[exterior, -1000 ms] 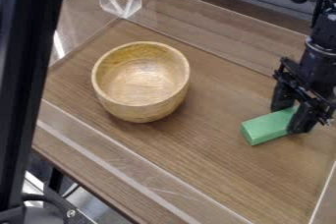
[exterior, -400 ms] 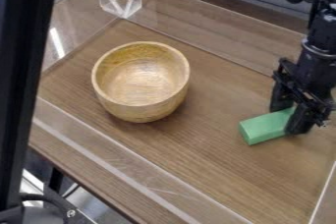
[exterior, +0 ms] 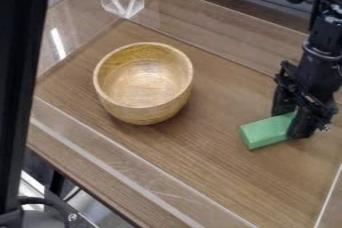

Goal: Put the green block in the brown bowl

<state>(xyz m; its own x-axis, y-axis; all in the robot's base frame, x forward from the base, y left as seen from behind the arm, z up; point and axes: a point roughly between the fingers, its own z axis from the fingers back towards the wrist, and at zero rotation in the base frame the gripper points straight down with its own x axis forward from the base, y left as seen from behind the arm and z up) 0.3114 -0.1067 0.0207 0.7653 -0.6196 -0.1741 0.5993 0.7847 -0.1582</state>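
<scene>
At the right edge of the frame, a black robot gripper (exterior: pixel 306 118) is pointing steeply down at the wooden table (exterior: pixel 201 162), with its jaws clenched on the far end of the green block (exterior: pixel 271 131). That block is a small, flat, matte bar of bright solid green, and its near end is sticking out toward the lower left. It is sitting low, at or just above the tabletop; whether it is touching the surface cannot be told.

Well apart from it, at centre left, the brown bowl (exterior: pixel 142 101) is sitting upright and empty. It is round, thick-walled and light in colour, with visible wood grain inside. The table is a darker streaked brown with a pale raised border. A clear folded plastic stand (exterior: pixel 122 0) is sitting at the upper left.

The grasp looks made, so the carrying step appears to be the one in hand. The next move seems to call for lifting the block higher than the bowl's thick rim, travelling left across the bare table, and letting go over the bowl's hollow.
</scene>
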